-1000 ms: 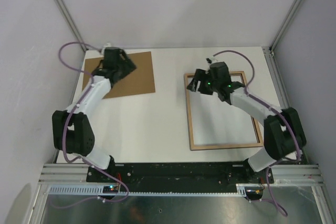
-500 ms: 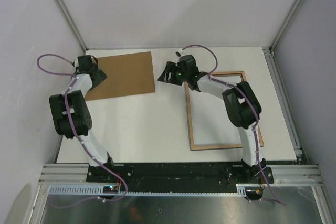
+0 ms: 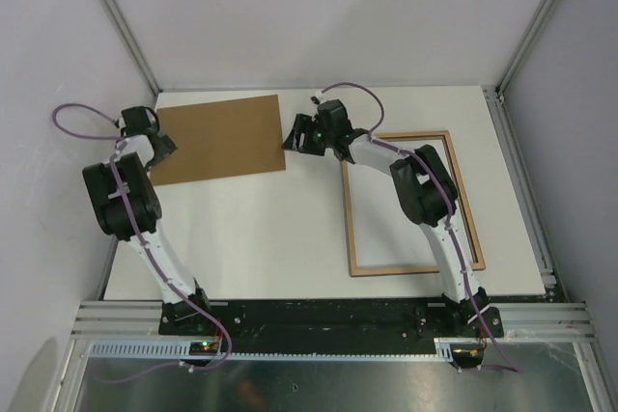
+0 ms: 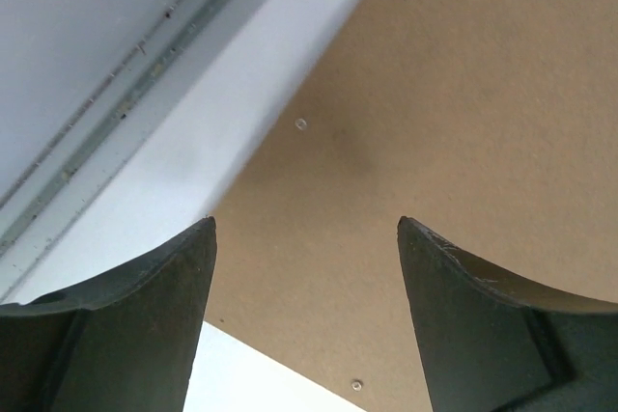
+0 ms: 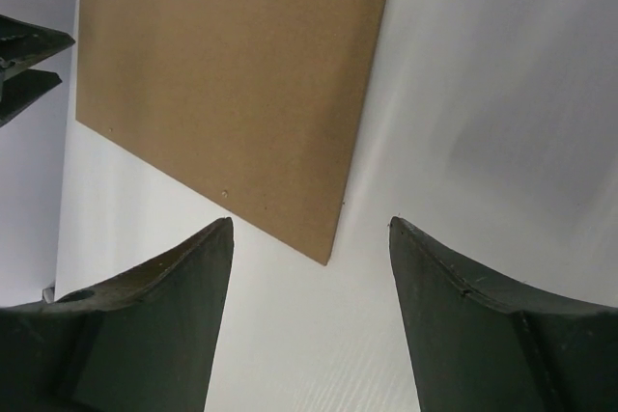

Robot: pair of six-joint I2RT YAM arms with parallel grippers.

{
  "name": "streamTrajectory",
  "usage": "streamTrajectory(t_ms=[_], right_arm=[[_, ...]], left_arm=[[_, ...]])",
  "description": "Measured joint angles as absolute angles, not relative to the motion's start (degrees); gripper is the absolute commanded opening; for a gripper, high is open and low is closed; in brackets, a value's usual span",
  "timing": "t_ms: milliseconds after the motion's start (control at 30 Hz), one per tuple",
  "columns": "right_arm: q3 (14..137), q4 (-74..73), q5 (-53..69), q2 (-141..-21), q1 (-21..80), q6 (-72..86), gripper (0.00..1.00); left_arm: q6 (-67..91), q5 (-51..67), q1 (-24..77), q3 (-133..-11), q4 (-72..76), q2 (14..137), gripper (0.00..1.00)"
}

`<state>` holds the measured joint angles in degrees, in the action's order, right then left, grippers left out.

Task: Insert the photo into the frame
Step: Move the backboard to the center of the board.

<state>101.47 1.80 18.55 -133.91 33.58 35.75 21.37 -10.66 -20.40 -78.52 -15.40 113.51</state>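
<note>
While the frame [image 3: 415, 266] lies flat, wood side up, on the right half of the white table [image 3: 261, 229], the left gripper [image 4: 304, 229] hovers spread over the brown backing board [image 3: 227, 132]'s left edge, and the right gripper [image 5: 309, 229], also spread and holding nothing, is at its right edge.

A flat brown backing board [image 3: 227, 137] lies in front of me on the white surface [image 3: 261, 229], plain face up. The surface runs on past the board's right and near edges. Small round marks [image 4: 300, 123] dot the board close to its edges. Beyond the board's far edge stands a pale wall [image 3: 328, 16]. One slanted metal post [image 3: 116, 16] rises left of the board, and another stands well off to its right. Nearer to me than the board, a slotted metal rail [image 3: 328, 320] runs along the surface's edge.
</note>
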Motion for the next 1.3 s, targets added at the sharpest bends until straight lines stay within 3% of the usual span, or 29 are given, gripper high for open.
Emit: streamTrajectory(t_ms=[433, 1300], right_arm=[[103.7, 0.7, 18.7, -136.4, 34.2, 34.3, 0.72], [104.9, 1.2, 23.7, -138.8, 35.1, 34.6, 0.73]], left_arm=[[19.6, -11.8, -21.9, -80.9, -14.5, 117.9, 0.84], [21.1, -5.3, -21.0, -77.6, -12.3, 116.0, 0.82]])
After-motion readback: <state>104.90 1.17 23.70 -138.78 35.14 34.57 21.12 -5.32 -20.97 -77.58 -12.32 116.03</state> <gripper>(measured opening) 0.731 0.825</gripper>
